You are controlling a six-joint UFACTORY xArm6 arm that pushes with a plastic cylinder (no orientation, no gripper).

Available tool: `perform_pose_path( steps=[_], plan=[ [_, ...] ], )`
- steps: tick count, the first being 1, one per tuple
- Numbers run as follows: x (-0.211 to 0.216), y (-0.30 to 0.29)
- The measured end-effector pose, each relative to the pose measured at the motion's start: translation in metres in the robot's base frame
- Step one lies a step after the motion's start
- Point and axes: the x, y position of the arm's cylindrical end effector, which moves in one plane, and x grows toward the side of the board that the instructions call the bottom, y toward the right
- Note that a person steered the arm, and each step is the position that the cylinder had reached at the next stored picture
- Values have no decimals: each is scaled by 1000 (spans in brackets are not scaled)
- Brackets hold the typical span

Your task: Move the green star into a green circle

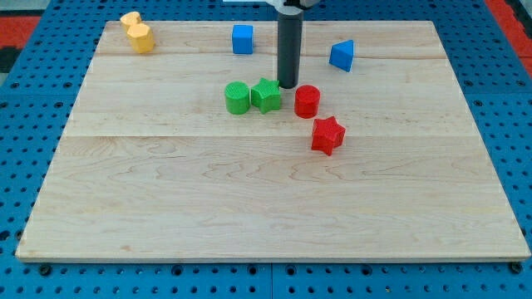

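Observation:
The green star (266,95) sits near the middle of the wooden board, touching or almost touching the green circle (238,98) on its left. My tip (288,86) stands just to the right of the green star, close against its upper right side, between it and the red circle (307,101).
A red star (327,134) lies below and right of the red circle. A blue square (242,39) and a blue triangle (342,56) sit near the view's top. Two yellow blocks (137,31) sit at the top left corner. The board (266,208) rests on a blue pegboard.

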Motion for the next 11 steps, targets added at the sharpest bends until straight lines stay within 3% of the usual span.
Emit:
perform_pose_path(
  steps=[1, 3, 4, 6, 7, 8, 9, 10, 11],
  plan=[
    [31, 1],
    [17, -131],
    [8, -108],
    [-31, -149],
    [-20, -137],
    [28, -129],
    [21, -156],
    [-13, -161],
    [-18, -148]
  ],
)
